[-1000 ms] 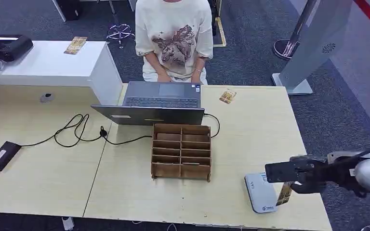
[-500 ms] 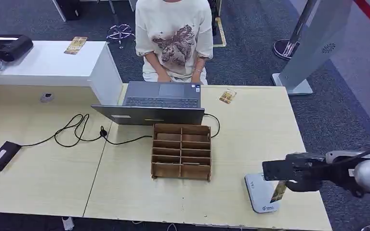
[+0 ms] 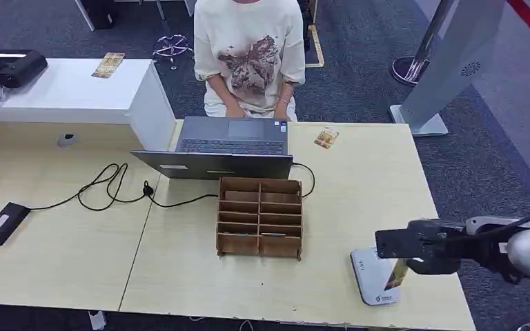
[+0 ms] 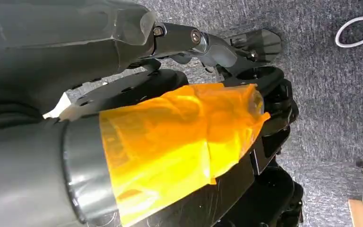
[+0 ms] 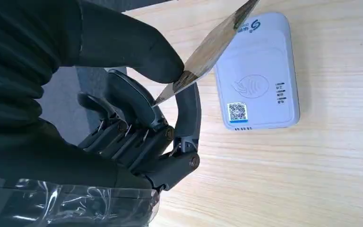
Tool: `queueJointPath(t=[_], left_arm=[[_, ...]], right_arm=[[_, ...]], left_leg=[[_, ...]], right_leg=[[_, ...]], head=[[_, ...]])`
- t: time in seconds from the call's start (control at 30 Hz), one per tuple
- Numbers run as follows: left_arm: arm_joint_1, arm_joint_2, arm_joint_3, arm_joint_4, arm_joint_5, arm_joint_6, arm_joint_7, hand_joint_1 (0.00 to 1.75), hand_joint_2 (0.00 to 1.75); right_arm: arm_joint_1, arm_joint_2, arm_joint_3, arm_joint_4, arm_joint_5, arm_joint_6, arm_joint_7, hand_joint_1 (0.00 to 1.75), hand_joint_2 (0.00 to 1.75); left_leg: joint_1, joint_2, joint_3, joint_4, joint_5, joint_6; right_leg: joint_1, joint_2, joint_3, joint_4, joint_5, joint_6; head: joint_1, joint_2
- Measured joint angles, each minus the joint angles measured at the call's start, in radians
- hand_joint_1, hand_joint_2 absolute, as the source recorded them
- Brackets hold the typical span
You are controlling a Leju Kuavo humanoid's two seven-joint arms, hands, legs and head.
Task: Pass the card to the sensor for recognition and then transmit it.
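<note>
The white card sensor (image 3: 371, 274) lies flat near the front right edge of the wooden table (image 3: 359, 193). My right hand (image 3: 424, 252) hovers just to its right and pinches a patterned card (image 3: 395, 274) between thumb and a finger. The card hangs tilted over the sensor's right edge. In the right wrist view the card (image 5: 212, 45) slants across one corner of the sensor (image 5: 260, 75), held by my right hand (image 5: 123, 90), with a gap between card and sensor face. My left hand (image 4: 217, 42) hangs above grey carpet, fingers stretched out, holding nothing.
A brown wooden organiser (image 3: 259, 217) stands at mid-table, left of the sensor. Behind it sit an open laptop (image 3: 224, 147) and a seated person (image 3: 250, 55). A second card (image 3: 326, 137) lies at the far right. A black cable (image 3: 110, 186) and adapter (image 3: 1, 222) lie on the left.
My right hand has shifted a little to the left with the card, bringing the card from beside the sensor to over its right edge. Nothing else has moved.
</note>
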Motion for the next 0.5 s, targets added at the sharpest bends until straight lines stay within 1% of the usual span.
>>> queueJointPath(t=[0.37,0.5], left_arm=[[0.001,0.000,0.000,0.000,0.002,0.001,-0.004,0.00,0.00],[0.001,0.000,0.000,0.000,0.003,0.001,0.003,0.00,0.00]], right_arm=[[0.000,0.000,0.016,-0.012,-0.007,-0.037,0.002,1.75,1.75],[0.000,0.000,0.020,-0.022,-0.017,-0.049,0.002,1.75,1.75]], left_leg=[[0.000,0.000,0.000,0.000,0.000,0.000],[0.000,0.000,0.000,0.000,0.000,0.000]], right_leg=[[0.000,0.000,0.000,0.000,0.000,0.000],[0.000,0.000,0.000,0.000,0.000,0.000]], head=[[0.000,0.000],[0.000,0.000]])
